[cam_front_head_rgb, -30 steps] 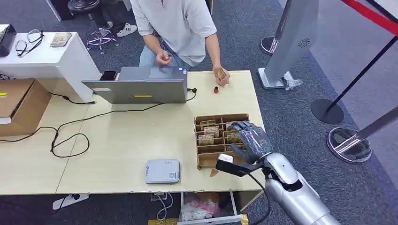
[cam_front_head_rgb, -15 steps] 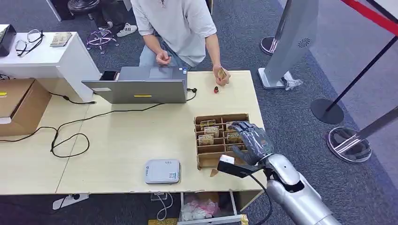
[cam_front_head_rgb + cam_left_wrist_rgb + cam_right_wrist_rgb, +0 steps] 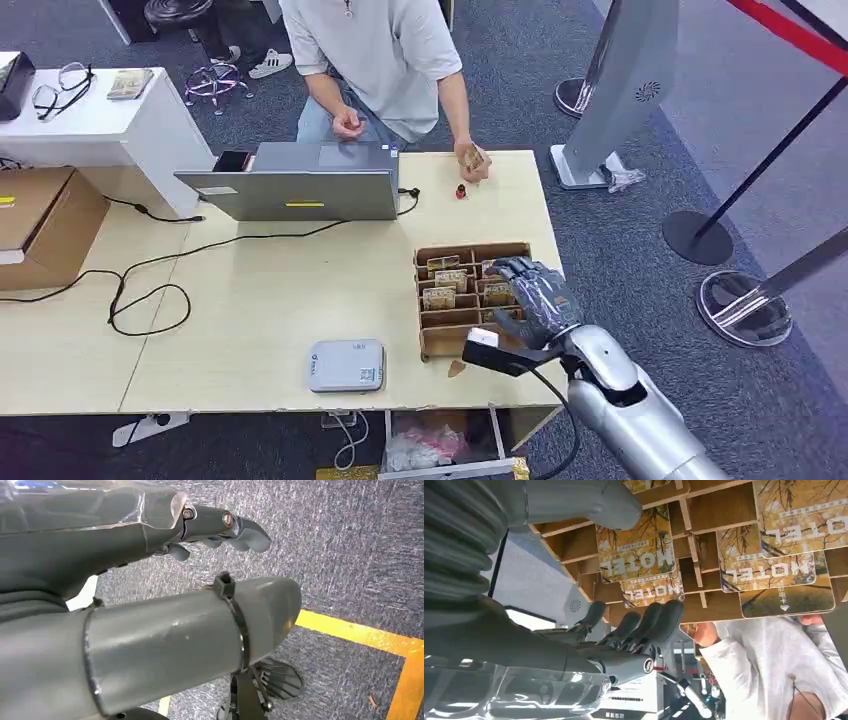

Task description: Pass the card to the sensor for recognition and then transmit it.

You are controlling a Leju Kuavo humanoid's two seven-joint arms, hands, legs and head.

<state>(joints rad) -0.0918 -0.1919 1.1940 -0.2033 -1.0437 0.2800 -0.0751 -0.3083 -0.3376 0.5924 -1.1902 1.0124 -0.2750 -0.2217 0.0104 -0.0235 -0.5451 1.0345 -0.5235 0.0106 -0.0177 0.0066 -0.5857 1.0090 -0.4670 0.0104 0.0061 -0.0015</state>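
The right hand (image 3: 530, 295) is hovering over the wooden card box (image 3: 430, 345) near the table's (image 3: 250, 310) front right corner, fingers apart above the upright cards (image 3: 440, 296) crowding its slots. Bare tabletop is lying between the box and the white card reader (image 3: 346, 365) at the front edge. Toward the back edge, an open laptop (image 3: 295, 190) and its trailing cable (image 3: 150, 290) are blocking the left side. A person's hand (image 3: 472, 162) is resting at the back right corner, beside a small red object (image 3: 461, 191).
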